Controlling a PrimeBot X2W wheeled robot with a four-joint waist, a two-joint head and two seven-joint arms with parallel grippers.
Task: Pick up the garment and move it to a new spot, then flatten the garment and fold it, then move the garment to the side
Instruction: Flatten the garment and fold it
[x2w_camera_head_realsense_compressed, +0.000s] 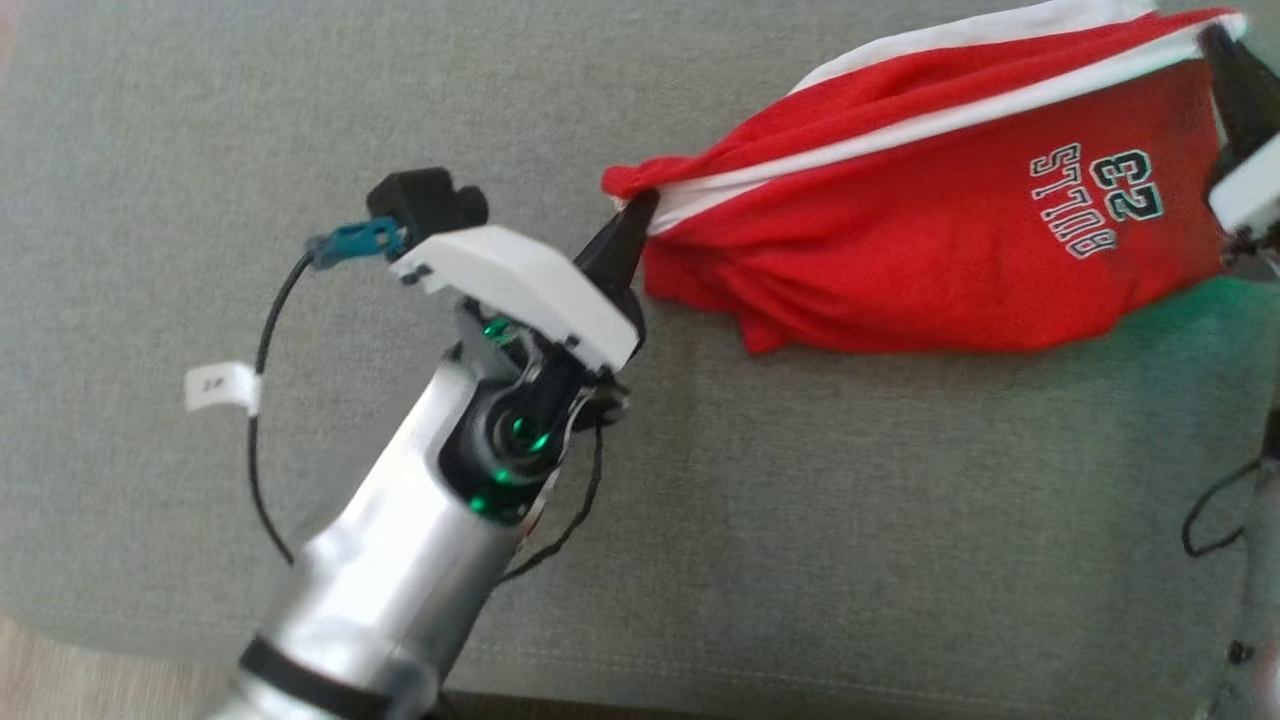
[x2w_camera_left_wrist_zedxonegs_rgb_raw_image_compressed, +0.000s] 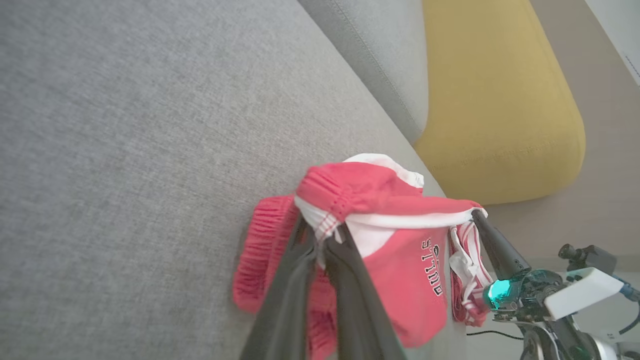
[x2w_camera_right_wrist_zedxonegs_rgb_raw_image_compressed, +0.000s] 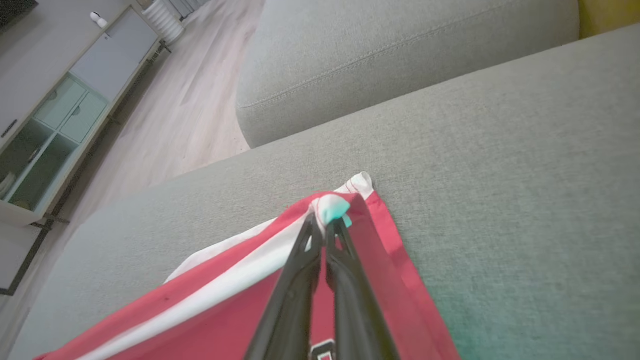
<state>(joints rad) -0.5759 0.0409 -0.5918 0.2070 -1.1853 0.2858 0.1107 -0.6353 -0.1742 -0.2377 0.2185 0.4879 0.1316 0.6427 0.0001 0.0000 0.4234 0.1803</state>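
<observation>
The left gripper (x2w_camera_head_realsense_compressed: 636, 208) is shut tight on a bunched corner of the red shorts (x2w_camera_head_realsense_compressed: 900, 260), at the stretchy top. The shorts stretch across to the right gripper (x2w_camera_head_realsense_compressed: 1215, 45), which is pinched shut on the far corner. Their lower part seems to rest on the grey sofa (x2w_camera_head_realsense_compressed: 800, 500).

Each gripper holds only a little bit of cloth. If the arms pull too hard, a corner could slip out and the shorts would drop in a heap. The shorts are twisted near the left gripper, so they might fold crooked.

A small white tag (x2w_camera_head_realsense_compressed: 222, 387) on the arm's cable has marks too small to read. The letters (x2w_camera_head_realsense_compressed: 1075, 205) on the shorts say BULLS, with the number 23 (x2w_camera_head_realsense_compressed: 1130, 185).
</observation>
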